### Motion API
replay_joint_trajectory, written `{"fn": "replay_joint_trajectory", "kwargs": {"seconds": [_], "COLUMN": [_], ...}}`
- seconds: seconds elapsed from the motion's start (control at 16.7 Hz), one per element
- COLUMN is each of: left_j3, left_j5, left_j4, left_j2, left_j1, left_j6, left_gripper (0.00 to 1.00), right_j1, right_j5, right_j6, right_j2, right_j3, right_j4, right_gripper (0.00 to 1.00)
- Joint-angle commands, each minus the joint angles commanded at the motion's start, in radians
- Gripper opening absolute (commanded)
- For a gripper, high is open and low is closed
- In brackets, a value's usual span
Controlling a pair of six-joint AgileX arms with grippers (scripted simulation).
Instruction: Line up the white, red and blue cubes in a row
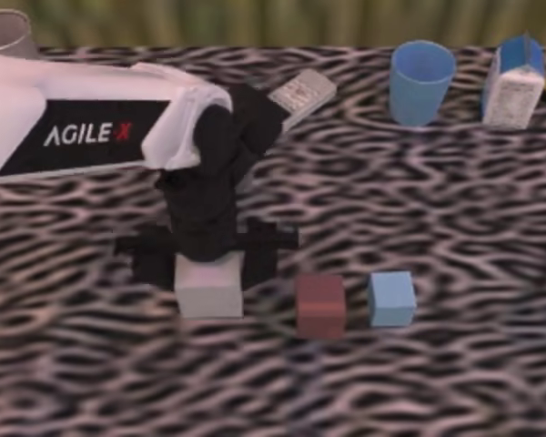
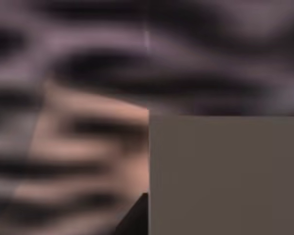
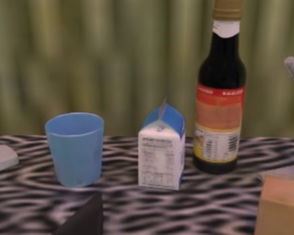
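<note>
The white cube (image 1: 209, 287) lies left of centre, directly under my left gripper (image 1: 209, 264). That gripper is shut on it, its black body spreading to both sides of the cube. In the left wrist view the white cube (image 2: 225, 176) fills the near right, and one dark fingertip (image 2: 137, 218) presses against its side. The red cube (image 1: 319, 305) and the blue cube (image 1: 391, 299) sit side by side to the right of the white one, roughly in line with it. My right gripper (image 3: 130, 220) is parked out of the top view, open, with nothing held.
Along the back edge stand a light blue cup (image 1: 421, 80), a blue-and-white carton (image 1: 514, 86) and a dark sauce bottle (image 3: 220, 98). A grey flat device (image 1: 300, 91) lies behind my left arm. A tan box (image 3: 279, 205) sits close to the right gripper.
</note>
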State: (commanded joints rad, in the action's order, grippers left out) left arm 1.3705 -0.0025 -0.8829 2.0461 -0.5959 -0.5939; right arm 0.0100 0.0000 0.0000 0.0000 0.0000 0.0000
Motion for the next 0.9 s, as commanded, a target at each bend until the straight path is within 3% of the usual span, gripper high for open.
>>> {"fn": "replay_joint_trajectory", "kwargs": {"seconds": [0.36,0.9], "left_j3": [-0.042,-0.042], "left_j5": [-0.001,-0.001], "left_j4": [0.063,0.063], "left_j2": [0.028,0.028], "left_j1": [-0.001,-0.001], "left_j6": [0.0,0.0], "left_gripper": [0.0,0.68], "right_j1": [0.0,0.0], "right_j5": [0.0,0.0], "right_j6": [0.0,0.0], "right_j2": [0.0,0.0], "right_j3": [0.0,0.0], "right_j4": [0.0,0.0], "right_gripper": [1.0,1.0]}}
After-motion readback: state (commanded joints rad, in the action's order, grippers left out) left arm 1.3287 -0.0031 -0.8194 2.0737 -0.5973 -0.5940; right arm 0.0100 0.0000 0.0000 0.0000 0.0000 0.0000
